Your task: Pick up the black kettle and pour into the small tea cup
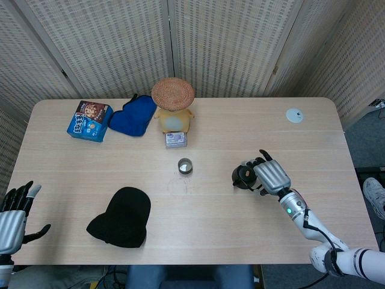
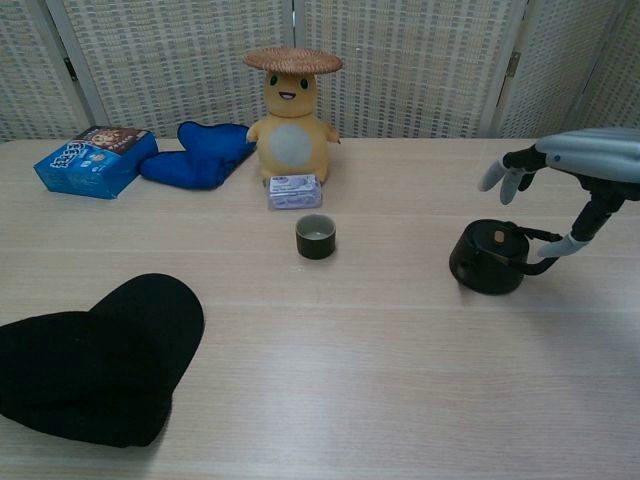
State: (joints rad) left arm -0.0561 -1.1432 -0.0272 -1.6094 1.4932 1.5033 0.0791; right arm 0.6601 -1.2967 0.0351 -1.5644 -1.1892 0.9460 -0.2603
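Sitting on the table toward four o'clock of its middle, the black kettle stands upright, with the small tea cup well apart from it at about nine o'clock. The right hand hovers over the kettle's three o'clock side; in the chest view its palm lies flat above, some fingers reach forward into open air, and one lower finger curls down to the kettle's handle at the rear. Whether that finger truly grips the handle or only touches it I cannot tell. The kettle's base rests on the wood, not lifted.

The left hand shows only in the head view, at the table's eight o'clock corner, off the edge, fingers spread apart and holding nothing.

At twelve o'clock from the cup a small lavender box lies just in front of a yellow plush toy wearing a woven straw hat. A blue cloth lies at the toy's nine o'clock, and a blue snack box beyond that, near the far edge. A black cap lies at seven o'clock of the cup. A small white disc rests near the table's two o'clock corner.
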